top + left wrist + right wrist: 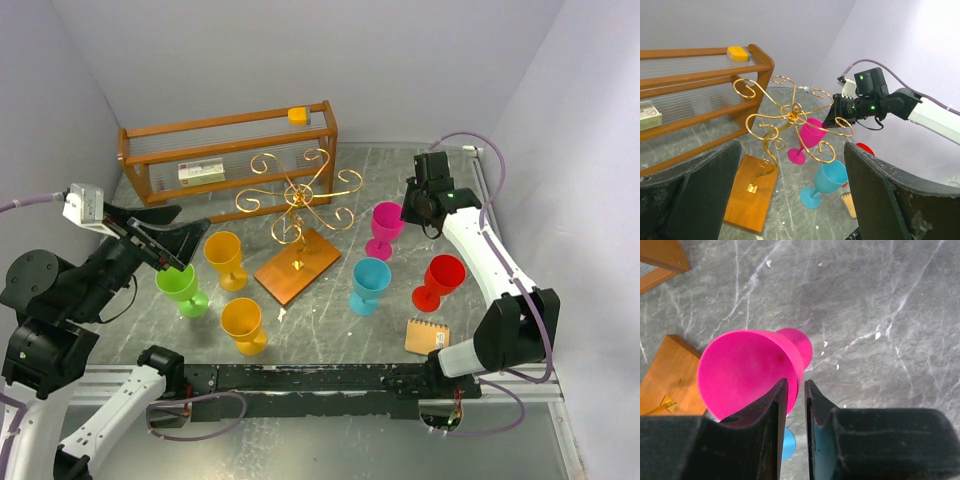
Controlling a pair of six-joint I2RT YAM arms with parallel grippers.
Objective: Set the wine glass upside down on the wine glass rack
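Wooden slatted shelf (pixel 220 120), against the back wall: one yellow block (pixel 298 115) on its top rail at the right end, and one white labelled box (pixel 207 171) on a lower tier.

Wine glass rack (pixel 297 196): gold wire scrolls on a central post, standing on a rectangular wooden base (pixel 298 265) at mid-table, in front of the shelf. No glass hangs on it.

Wine glasses, six in all, every one upright on its foot with the mouth up:
- one pink wine glass (pixel 385 222), just right of the rack
- one blue glass (pixel 371 275), in front of the pink
- one red glass (pixel 444 273), farther right
- one green glass (pixel 178 283), to the left
- two yellow glasses (pixel 224 250) (pixel 241 320), also to the left

One small spiral notebook (pixel 427 336) lies near the front right.

Right gripper (pixel 796 385): the fingers are narrowed to a slim gap astride the pink glass's rim, one inside the bowl and one outside. Whether the pads press on the wall cannot be told. The glass stands on the table.

Left gripper (pixel 172 238): the fingers are spread wide with nothing held, above the green glass and facing the rack.

Surface: a grey marbled table (pixel 330 320) with pale veins. The enclosure has plain pale lavender walls (pixel 300 50).
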